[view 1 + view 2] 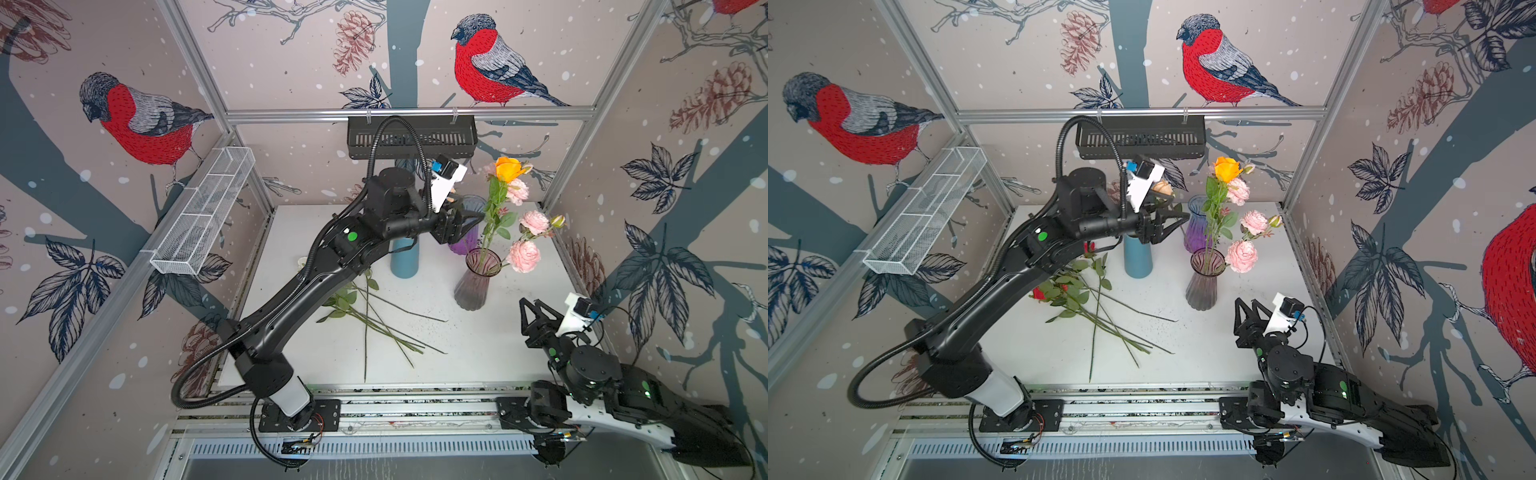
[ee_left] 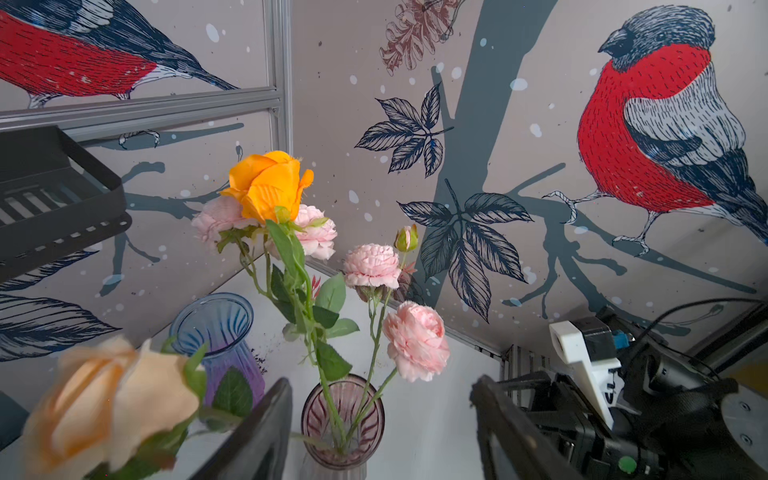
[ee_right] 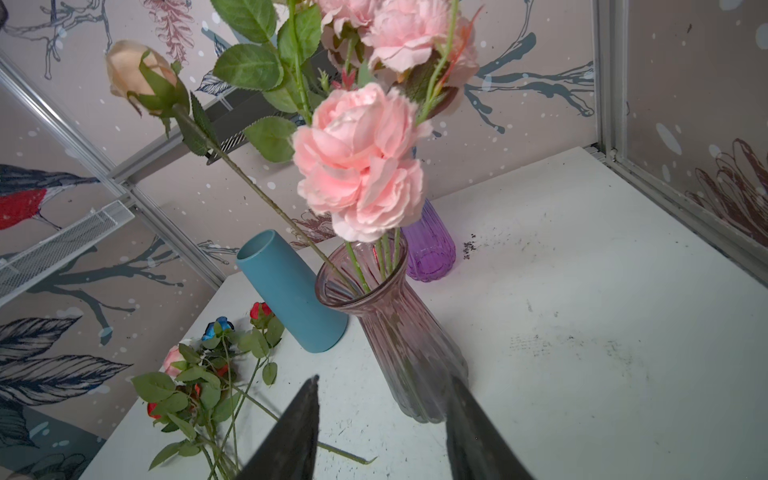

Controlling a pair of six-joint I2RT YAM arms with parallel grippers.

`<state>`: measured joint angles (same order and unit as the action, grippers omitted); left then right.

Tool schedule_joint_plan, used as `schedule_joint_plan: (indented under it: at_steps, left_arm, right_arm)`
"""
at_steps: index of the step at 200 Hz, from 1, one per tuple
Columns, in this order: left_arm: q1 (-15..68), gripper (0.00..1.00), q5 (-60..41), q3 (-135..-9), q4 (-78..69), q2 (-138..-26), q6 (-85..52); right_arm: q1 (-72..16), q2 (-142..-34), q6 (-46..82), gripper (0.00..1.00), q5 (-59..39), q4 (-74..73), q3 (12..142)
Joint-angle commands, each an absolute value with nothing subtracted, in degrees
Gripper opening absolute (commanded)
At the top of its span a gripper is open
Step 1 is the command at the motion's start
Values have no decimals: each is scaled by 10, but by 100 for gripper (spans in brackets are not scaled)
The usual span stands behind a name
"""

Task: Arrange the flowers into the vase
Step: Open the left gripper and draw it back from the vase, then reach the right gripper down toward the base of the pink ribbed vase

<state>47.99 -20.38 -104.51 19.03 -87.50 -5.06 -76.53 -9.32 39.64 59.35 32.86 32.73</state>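
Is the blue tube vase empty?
Empty. The blue tube vase has an open mouth, and no stems rise from it.

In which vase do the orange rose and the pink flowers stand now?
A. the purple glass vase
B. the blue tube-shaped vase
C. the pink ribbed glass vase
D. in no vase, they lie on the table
C: the stems of the orange rose and the pink flowers go down into the mouth of the pink ribbed glass vase; the blue vase and the purple vase show no stems inside.
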Motion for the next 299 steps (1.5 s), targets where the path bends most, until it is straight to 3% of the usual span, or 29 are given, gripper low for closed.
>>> schedule_joint_plan:
  at_steps: [1, 35, 69, 80, 105, 129, 155, 171, 256, 299]
  left_arm:
    - [459, 68, -176, -932, 115, -807, -4]
    - [395, 64, -190, -751, 11, -717, -30]
    - [381, 63, -182, -698, -10, -700, -11]
    - [381, 63, -189, -689, -15, -701, -10]
    - [381, 63, -192, -680, -24, -705, -23]
    - [381, 63, -176, -676, -25, -700, -19]
    - [381, 63, -169, -677, -20, -695, -16]
    - [381, 63, -168, -676, -21, -691, -17]
    - [381, 63, -169, -682, -12, -685, -18]
    - [381, 63, -168, -684, -9, -688, -17]
  right_arm:
    - [-768, -124, 292, 50, 492, 224, 314]
    - [-767, -235, 255, 47, 403, 156, 366]
    - [-740, -424, 274, 22, 439, 213, 539]
    - [-698, -467, 265, 15, 414, 222, 592]
    - [-521, -545, 231, 15, 251, 247, 697]
    - [-388, -628, 197, 22, 130, 289, 774]
    - [-313, -678, 190, 50, 35, 297, 809]
    - [-283, -694, 195, 55, -4, 300, 821]
    - [-247, -710, 229, 56, -179, 220, 794]
    - [-246, -694, 213, 55, -111, 251, 811]
